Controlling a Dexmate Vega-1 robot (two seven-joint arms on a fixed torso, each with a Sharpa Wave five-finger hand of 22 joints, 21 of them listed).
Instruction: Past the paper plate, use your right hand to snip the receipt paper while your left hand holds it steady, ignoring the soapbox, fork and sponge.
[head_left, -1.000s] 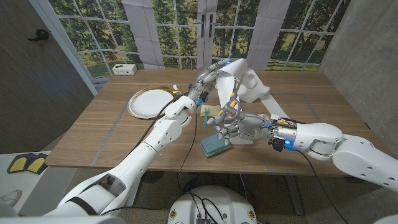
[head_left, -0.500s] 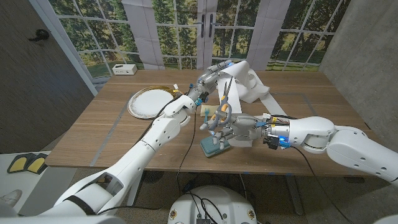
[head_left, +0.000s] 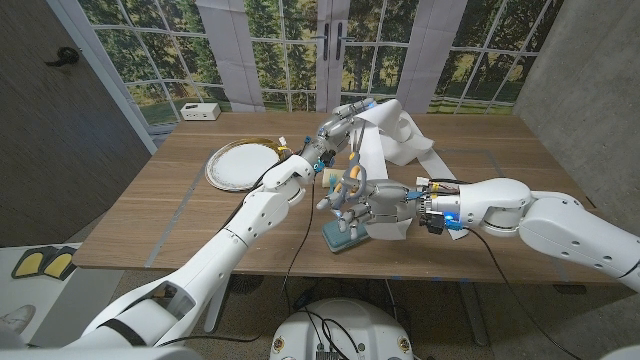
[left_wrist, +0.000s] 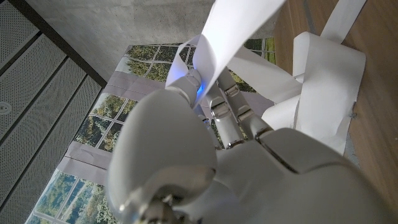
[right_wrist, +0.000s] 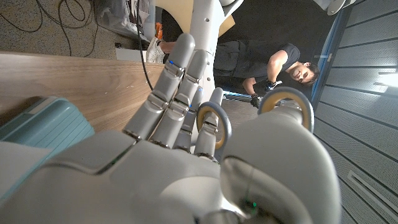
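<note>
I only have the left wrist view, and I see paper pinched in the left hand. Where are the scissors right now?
Observer: In the head view, the right hand holds the scissors upright, tips up beside the receipt paper.
Operator: Is the paper between the blades?
Observer: Cannot tell. The tips sit at the strip's edge, lower than the left hand.
Operator: Anything under the right hand?
Observer: The teal soapbox lies on the table just below it.
</note>
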